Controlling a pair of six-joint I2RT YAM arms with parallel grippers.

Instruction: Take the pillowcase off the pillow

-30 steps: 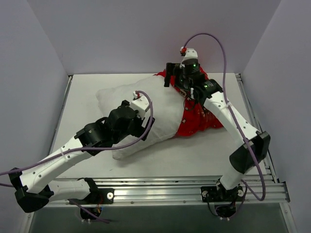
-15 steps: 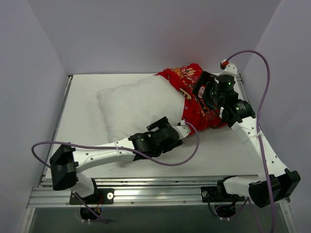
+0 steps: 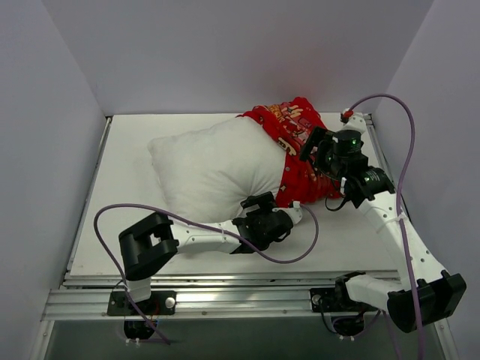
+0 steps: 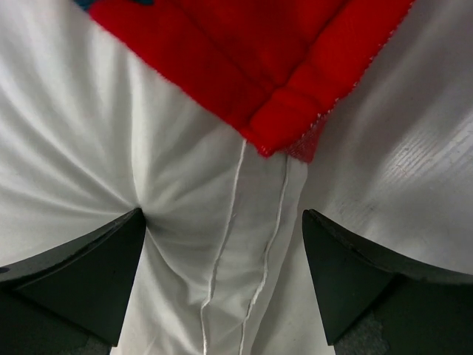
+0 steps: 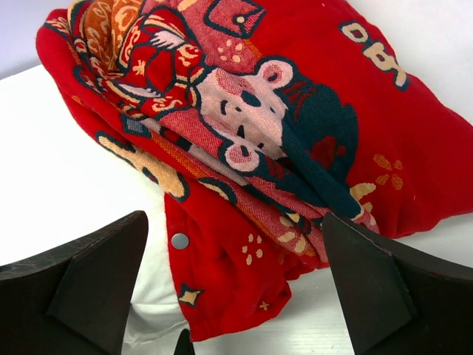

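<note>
The white pillow lies across the middle of the table, its right end still inside the red printed pillowcase. My left gripper is open at the pillow's near right corner. In the left wrist view its fingers straddle the pillow's seamed corner, just below the pillowcase hem. My right gripper is open and empty, hovering over the pillowcase's right side. In the right wrist view the pillowcase with its cartoon print fills the view, with the pillow at the left.
The white table is boxed in by pale walls on the left, back and right. An aluminium rail runs along the near edge. Purple cables loop off both wrists. A metal snap sits on the pillowcase's open hem.
My left gripper came off the pillow's top and swung round to its near right corner, the elbow folding in. My right gripper moved from the pillowcase's far side to its right side.
</note>
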